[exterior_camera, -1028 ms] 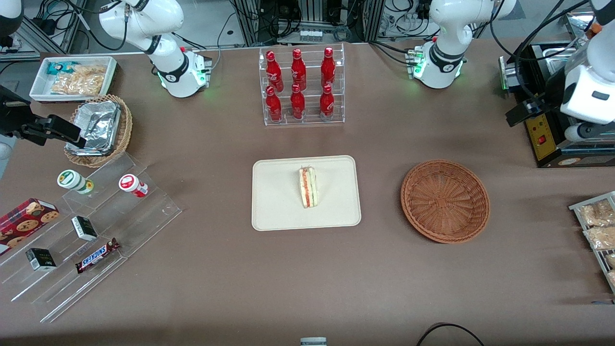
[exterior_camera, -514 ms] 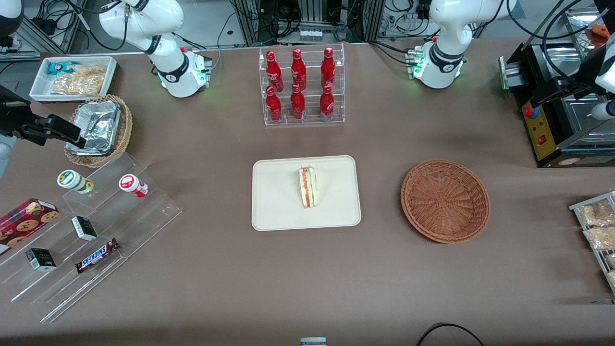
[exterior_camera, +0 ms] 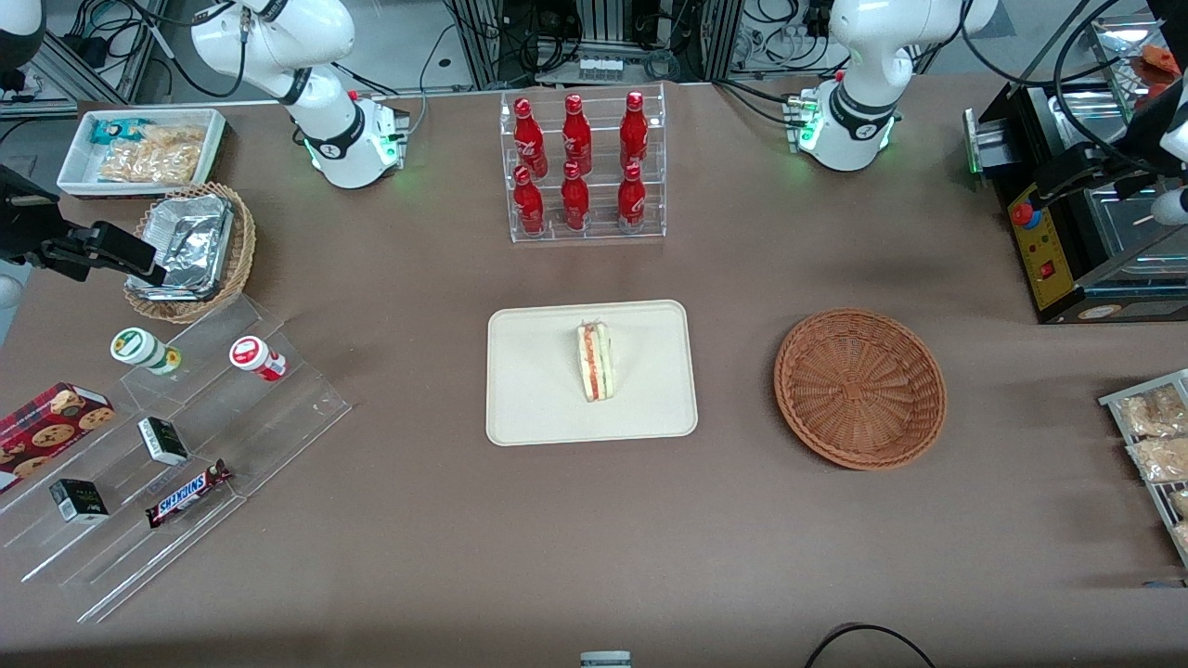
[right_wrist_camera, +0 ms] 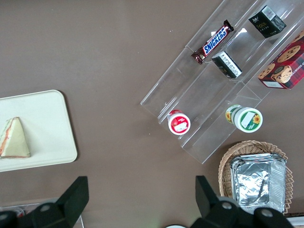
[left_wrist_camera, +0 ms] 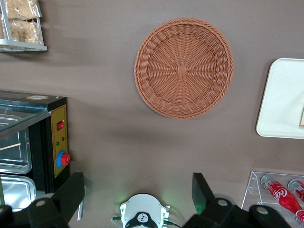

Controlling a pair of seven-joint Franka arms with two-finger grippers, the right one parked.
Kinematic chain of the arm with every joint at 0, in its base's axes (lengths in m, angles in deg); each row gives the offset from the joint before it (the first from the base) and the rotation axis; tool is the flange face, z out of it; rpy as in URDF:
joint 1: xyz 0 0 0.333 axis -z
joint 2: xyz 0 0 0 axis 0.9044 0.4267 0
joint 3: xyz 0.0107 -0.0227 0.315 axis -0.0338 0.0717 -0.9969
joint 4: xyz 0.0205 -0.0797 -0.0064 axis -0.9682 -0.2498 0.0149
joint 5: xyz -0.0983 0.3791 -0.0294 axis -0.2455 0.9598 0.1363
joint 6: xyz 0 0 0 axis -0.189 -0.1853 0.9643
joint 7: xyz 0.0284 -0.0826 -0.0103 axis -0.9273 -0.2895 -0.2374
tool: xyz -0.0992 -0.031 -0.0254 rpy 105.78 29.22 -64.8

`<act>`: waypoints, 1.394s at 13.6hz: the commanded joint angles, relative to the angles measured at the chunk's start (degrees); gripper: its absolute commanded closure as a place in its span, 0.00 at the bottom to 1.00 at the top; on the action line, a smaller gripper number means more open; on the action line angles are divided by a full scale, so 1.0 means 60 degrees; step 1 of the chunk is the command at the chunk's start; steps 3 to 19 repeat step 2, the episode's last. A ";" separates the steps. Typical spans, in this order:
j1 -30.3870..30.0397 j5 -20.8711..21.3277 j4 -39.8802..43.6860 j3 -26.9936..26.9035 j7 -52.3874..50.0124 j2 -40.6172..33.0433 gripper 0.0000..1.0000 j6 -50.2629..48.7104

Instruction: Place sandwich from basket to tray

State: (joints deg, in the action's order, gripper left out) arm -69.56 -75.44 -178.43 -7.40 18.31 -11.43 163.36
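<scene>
The sandwich [exterior_camera: 595,362], a white wedge with red and green layers, lies on the cream tray [exterior_camera: 538,408] in the middle of the table; the right wrist view also shows the sandwich [right_wrist_camera: 13,138] on the tray [right_wrist_camera: 47,123]. The reddish-brown basket [exterior_camera: 860,387] sits empty beside the tray, toward the working arm's end. My left gripper [exterior_camera: 1091,172] hangs high over the black appliance at that end, well away from both. In the left wrist view the gripper [left_wrist_camera: 137,194] is open with nothing between its fingers, looking down on the basket [left_wrist_camera: 184,68].
A rack of red bottles [exterior_camera: 580,167] stands farther from the front camera than the tray. The black appliance [exterior_camera: 1067,250] and snack packets [exterior_camera: 1155,436] are at the working arm's end. A clear stepped shelf [exterior_camera: 176,445], foil-filled tan basket [exterior_camera: 190,250] and white bin [exterior_camera: 144,148] lie toward the parked arm's end.
The left arm has pulled back and up toward its end of the table, out past the frame edge. Sandwich, tray and basket have not moved.
</scene>
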 commanded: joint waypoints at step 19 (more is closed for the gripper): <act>-0.0017 -0.0017 0.0285 -0.0013 0.0148 -0.0068 0.00 0.0007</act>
